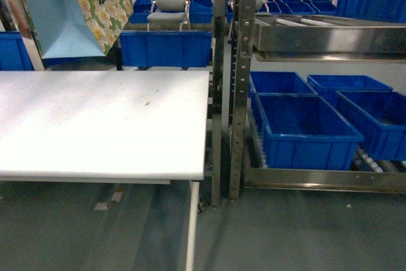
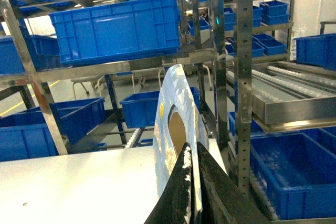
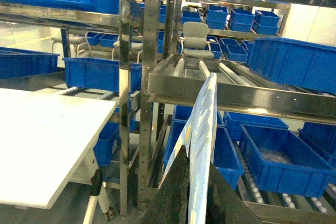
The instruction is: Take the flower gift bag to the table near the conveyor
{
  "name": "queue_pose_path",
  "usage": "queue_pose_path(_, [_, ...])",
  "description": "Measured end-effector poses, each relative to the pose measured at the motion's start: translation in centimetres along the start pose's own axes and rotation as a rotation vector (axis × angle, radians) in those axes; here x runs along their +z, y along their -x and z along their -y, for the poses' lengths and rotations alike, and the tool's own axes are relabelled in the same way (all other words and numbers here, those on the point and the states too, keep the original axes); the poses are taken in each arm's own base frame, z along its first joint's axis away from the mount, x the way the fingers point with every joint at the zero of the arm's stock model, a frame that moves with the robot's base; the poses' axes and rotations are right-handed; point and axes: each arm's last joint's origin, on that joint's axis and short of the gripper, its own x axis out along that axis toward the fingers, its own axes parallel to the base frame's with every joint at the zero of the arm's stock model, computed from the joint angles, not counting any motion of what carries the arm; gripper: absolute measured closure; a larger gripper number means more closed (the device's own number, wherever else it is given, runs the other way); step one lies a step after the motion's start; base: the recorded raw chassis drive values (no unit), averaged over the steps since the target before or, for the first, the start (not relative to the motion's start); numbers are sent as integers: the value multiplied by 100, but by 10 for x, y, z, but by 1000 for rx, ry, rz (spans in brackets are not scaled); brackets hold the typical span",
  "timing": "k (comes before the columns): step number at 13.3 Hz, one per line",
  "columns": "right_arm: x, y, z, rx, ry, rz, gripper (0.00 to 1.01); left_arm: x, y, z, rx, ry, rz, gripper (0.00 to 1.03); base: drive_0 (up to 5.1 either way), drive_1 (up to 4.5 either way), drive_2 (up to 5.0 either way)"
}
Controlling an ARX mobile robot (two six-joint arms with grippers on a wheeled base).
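Note:
The flower gift bag (image 1: 76,7), pale blue with a white-and-yellow flower print, hangs in the air above the far left corner of the white table (image 1: 95,125). Neither gripper shows in the head view. In the left wrist view my left gripper (image 2: 192,148) is shut on the bag's thin pale edge (image 2: 176,103), over the table's right end (image 2: 68,187). My right gripper (image 3: 198,156) is likewise shut on a bag edge (image 3: 205,114), right of the table (image 3: 42,129). The steel conveyor (image 1: 236,93) with white rollers stands directly to the table's right.
Blue bins (image 1: 304,131) sit on the conveyor's lower tier, and a steel tray tier (image 1: 330,39) juts out above them. More racks with blue bins (image 1: 165,49) and a grey chair (image 1: 169,12) stand behind the table. Grey floor lies in front.

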Motion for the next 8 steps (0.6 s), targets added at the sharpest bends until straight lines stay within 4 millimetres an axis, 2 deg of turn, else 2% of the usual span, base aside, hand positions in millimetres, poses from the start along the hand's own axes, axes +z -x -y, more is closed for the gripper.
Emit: queue_pose_path(8, [0, 0, 0, 0, 0, -1, 98, 0, 0, 0, -1, 0, -1, 101, -480, 120, 357])
